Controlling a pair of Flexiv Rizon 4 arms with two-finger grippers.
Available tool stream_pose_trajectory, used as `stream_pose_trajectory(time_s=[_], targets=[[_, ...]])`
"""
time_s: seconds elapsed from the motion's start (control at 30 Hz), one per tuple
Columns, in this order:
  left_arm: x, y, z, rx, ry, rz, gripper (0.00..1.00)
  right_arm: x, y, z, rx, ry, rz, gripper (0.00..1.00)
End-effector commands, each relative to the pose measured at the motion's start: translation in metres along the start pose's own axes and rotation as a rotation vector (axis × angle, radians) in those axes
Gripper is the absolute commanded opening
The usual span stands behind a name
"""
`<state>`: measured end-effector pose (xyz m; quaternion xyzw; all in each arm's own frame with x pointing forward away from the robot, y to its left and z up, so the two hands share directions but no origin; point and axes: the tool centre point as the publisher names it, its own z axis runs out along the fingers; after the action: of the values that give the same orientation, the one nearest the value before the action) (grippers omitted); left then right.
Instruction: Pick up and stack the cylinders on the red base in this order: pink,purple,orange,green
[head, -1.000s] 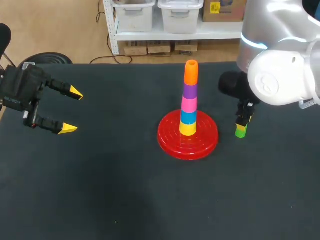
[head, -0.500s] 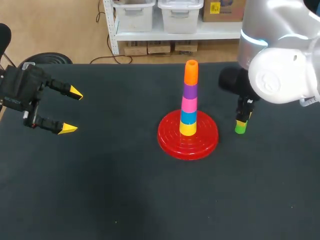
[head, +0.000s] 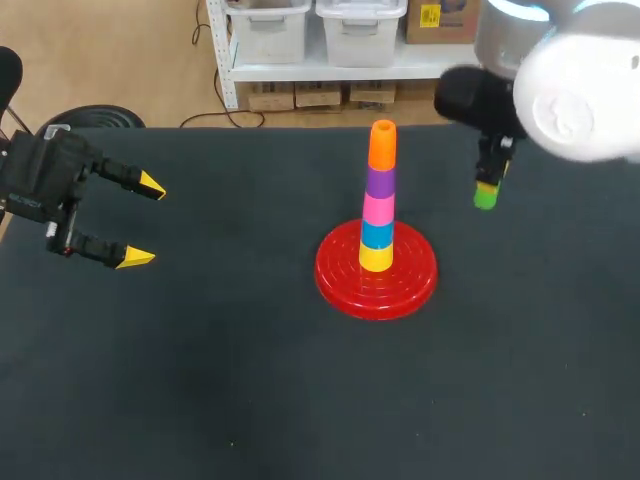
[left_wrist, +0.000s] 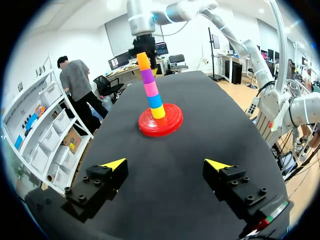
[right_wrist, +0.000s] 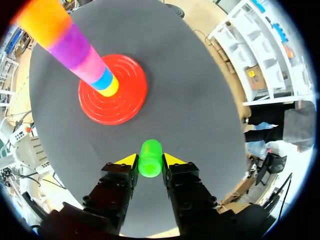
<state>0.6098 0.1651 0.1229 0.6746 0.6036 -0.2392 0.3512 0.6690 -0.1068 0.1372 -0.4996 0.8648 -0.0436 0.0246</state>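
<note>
1. green cylinder (head: 484, 197) is pinched between the two yellow tips of the right gripper (right_wrist: 150, 161), one on each side. it hangs clear of the table (head: 250, 390), at about 2 o'clock from the red base (head: 335, 272) in the head view.
2. on the base stand yellow and blue pieces, then pink cylinder (head: 377, 210), purple cylinder (head: 379, 182) and orange cylinder (head: 382, 145) on top. green looks like the only one left to place.
3. left gripper (head: 145, 221) sits well apart at 9 o'clock from the base, fingers spread wide and holding nothing.
4. risks, as i judge them:
 - the tower is tall and narrow, so coming in from 2 o'clock too low could knock the orange top and tip the stack.
 - the grip is only at the tips, so a jolt could let the green piece slip or swing out of line.
 - if it is set down off centre or tilted, it may not seat on the orange and could roll off onto the table once released.
 - pushing down hard could jam or shove the lower pieces.
</note>
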Motion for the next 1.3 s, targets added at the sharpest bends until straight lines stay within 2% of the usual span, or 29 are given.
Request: stream_pose_trajectory(time_s=[0.03, 0.2, 0.33, 0.57, 0.83, 1.03, 1.3], targets=[[0.001, 0.0, 0.0, -0.001, -0.003, 0.003, 1.0, -0.009, -0.005, -0.051, 0.019, 0.024, -0.007, 0.0], [0.001, 0.0, 0.0, -0.001, -0.003, 0.003, 1.0, -0.024, -0.007, -0.097, 0.027, -0.011, -0.029, 0.0], [0.001, 0.0, 0.0, -0.001, -0.003, 0.003, 1.0, -0.044, 0.0, -0.129, 0.041, -0.038, -0.074, 0.0], [0.001, 0.0, 0.0, -0.001, -0.003, 0.003, 1.0, -0.081, 0.013, -0.159, 0.058, -0.02, -0.166, 0.0], [0.001, 0.0, 0.0, -0.001, -0.003, 0.003, 1.0, -0.095, 0.028, -0.17, 0.023, -0.008, -0.204, 0.0], [0.001, 0.0, 0.0, -0.001, -0.003, 0.003, 1.0, -0.104, 0.04, -0.164, -0.028, 0.005, -0.239, 0.0], [0.001, 0.0, 0.0, -0.001, -0.003, 0.003, 1.0, -0.114, 0.045, -0.153, -0.052, 0.024, -0.259, 0.0]])
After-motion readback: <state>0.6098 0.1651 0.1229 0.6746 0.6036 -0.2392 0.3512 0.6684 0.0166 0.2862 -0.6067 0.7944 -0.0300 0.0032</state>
